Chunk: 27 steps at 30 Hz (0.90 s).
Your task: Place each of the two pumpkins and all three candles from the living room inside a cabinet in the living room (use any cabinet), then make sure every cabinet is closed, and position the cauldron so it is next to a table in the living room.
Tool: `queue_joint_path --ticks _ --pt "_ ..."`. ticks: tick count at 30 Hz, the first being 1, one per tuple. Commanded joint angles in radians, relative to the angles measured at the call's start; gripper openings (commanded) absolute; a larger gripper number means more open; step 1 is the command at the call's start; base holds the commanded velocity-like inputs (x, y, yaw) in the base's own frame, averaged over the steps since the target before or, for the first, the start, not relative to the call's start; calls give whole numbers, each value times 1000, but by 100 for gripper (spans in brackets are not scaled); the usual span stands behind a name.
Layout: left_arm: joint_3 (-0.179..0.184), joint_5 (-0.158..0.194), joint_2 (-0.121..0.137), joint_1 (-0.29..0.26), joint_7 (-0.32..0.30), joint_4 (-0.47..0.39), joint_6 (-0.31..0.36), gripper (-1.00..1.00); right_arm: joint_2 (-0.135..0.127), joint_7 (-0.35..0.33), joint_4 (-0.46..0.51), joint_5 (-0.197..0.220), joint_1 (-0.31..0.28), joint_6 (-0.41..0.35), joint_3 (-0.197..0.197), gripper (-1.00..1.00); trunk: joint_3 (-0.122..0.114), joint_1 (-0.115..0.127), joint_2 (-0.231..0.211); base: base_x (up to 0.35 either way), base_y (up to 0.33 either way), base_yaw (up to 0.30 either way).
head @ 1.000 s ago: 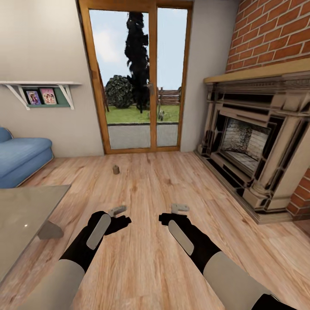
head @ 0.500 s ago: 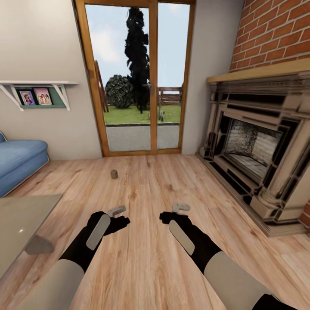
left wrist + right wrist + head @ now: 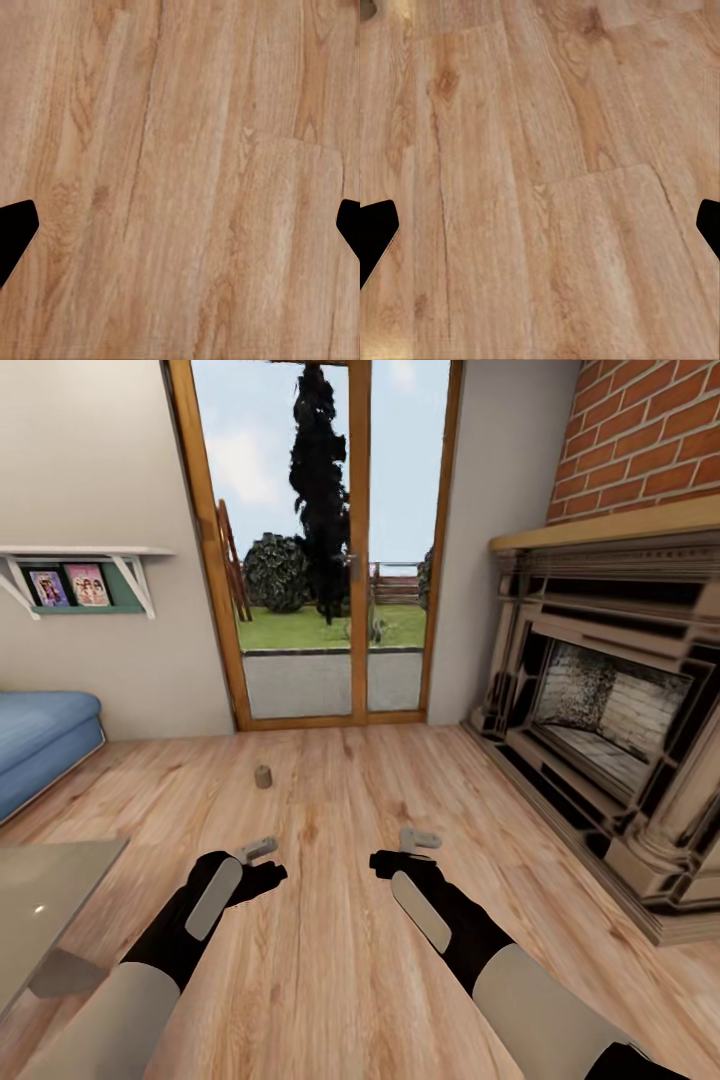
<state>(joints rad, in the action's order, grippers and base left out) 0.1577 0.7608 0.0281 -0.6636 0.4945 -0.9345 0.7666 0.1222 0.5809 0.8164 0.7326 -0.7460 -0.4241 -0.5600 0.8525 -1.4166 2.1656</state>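
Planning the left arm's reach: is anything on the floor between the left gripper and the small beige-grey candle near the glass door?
Nothing visible. Bare wooden floor lies between the left gripper and the stubby beige-grey candle; the grey glass-topped coffee table sits off to its left.

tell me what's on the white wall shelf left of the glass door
The white wall shelf has nothing visible on top. Beneath it, a green panel holds two small framed pictures. Their details are too small to make out.
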Motion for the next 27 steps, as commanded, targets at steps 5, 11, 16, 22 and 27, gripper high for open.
queue_joint_path --ticks 5,11,16,22,27 --pt "3 9 2 -1 10 -1 0 100 -2 7 1 7 -1 -3 -2 100 1 0 0 341 111 -37" --pt "3 9 3 -1 10 -1 0 100 -3 7 1 7 -1 -3 -2 100 1 0 0 341 119 -74" --pt "3 9 3 -1 10 -1 -1 100 -4 7 2 7 -1 -3 -2 100 1 0 0 341 119 -85" --pt "3 9 3 -1 10 -1 -1 100 -5 7 1 6 -1 -3 -1 100 1 0 0 341 111 -89" --pt "3 9 3 -1 10 -1 -4 100 -5 7 1 7 -1 -3 -3 100 1 0 0 341 41 -89"
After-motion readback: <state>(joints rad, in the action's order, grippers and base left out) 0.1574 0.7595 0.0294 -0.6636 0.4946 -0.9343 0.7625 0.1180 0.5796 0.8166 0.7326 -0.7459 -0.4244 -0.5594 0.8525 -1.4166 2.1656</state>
